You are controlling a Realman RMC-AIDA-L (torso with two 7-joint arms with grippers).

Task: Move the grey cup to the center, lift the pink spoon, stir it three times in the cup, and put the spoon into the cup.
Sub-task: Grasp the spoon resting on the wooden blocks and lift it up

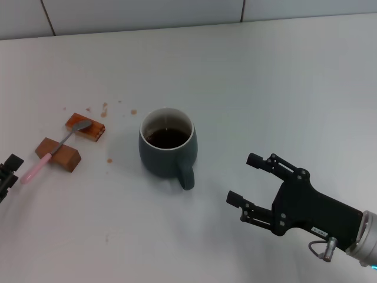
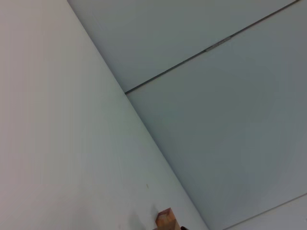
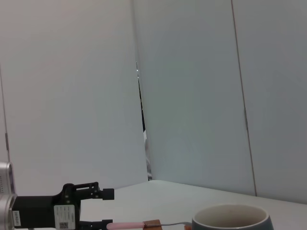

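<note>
Head view shows one cup [image 1: 166,142] standing upright near the middle of the white table [image 1: 283,82], with dark liquid inside and its single handle turned toward the robot. To its left lie two brown blocks [image 1: 58,153], near each other but apart. One spoon [image 1: 56,150] rests across both blocks: its metal bowl lies on the farther block and its pink handle reaches past the nearer block, down toward the left edge. A few brown crumbs [image 1: 105,109] are scattered on the table beyond the blocks.

The right gripper [image 1: 248,180] hovers to the right of the cup, apart from it, with its two fingers spread wide and nothing between them. The left gripper [image 1: 8,171] is at the left edge, just beside the tip of the spoon handle; in the right wrist view its fingers [image 3: 98,194] stand apart, one above the pink handle and one level with its end, though whether they touch it I cannot tell.
</note>
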